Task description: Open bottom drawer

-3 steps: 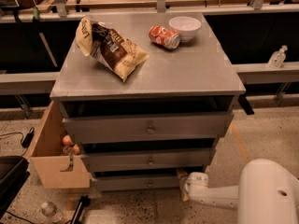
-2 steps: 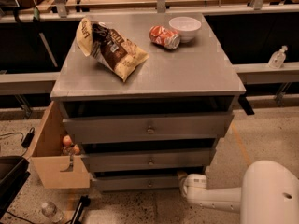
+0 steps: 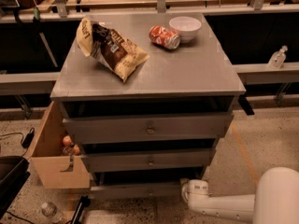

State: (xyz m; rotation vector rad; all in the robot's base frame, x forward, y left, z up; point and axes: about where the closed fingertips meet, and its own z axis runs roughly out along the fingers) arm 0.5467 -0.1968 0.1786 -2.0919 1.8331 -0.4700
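The grey cabinet (image 3: pixel 149 73) has three drawer fronts. The bottom drawer (image 3: pixel 135 191) is the lowest and narrowest front, just above the floor, with a dark gap above it. Its knob does not show. My gripper (image 3: pixel 187 190) is at the end of the white arm (image 3: pixel 224 205), which reaches in from the lower right. It sits low at the right end of the bottom drawer's front. The mid-sized drawer (image 3: pixel 149 160) and the tallest drawer (image 3: pixel 148 129) are above, each with a small centre knob.
On the cabinet top lie a chip bag (image 3: pixel 112 48), a red can (image 3: pixel 164 36) and a white bowl (image 3: pixel 185 28). An open cardboard box (image 3: pixel 51 164) stands against the cabinet's left side. A water bottle (image 3: pixel 49 211) lies on the floor at lower left.
The arm's end has stayed low by the right end of the bottom drawer, shifting only slightly. The bottom drawer has come out a little.
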